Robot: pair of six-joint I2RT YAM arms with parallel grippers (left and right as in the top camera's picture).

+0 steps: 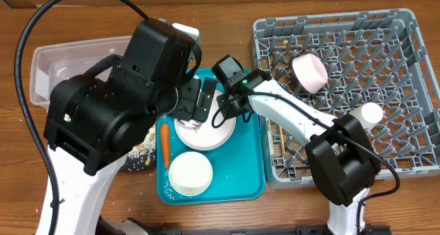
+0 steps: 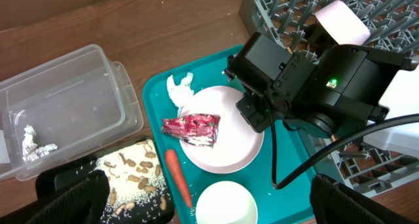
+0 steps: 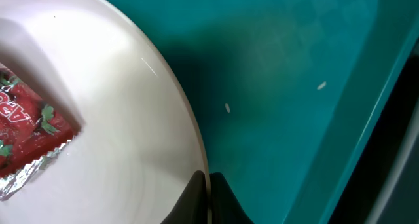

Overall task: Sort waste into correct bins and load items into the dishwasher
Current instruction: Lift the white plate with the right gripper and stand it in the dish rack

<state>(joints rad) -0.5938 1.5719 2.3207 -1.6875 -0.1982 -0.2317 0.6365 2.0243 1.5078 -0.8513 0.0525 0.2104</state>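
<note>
The right gripper (image 3: 208, 196) has its two fingers pressed tight together on the thin edge of the large white round plate (image 3: 111, 119), as far as its own camera shows. The left gripper (image 2: 206, 185) has its fingers (image 2: 72, 198) wide apart with nothing between them, and it hangs over that plate. On the plate lies the red shiny wrapper (image 2: 191, 129). The crumpled white tissue (image 2: 178, 90) sits just beside the plate's far edge, and the small orange carrot (image 2: 178, 178) lies near its other side. All of this is on the teal plastic tray (image 2: 152, 99). To the left are the clear plastic tub (image 2: 72, 86), with one crumpled scrap in it, and the shallow black tray (image 2: 131, 178), which holds crumbs and rice. The big grey dish rack (image 1: 385, 63) stands on the right. I think the job in hand is clearing the dishes, plate first. Next, the right hand should lift the plate, let the wrapper slide off and carry the plate to the dish rack. The wrapper probably belongs in the clear tub, since the black tray has food.
</note>
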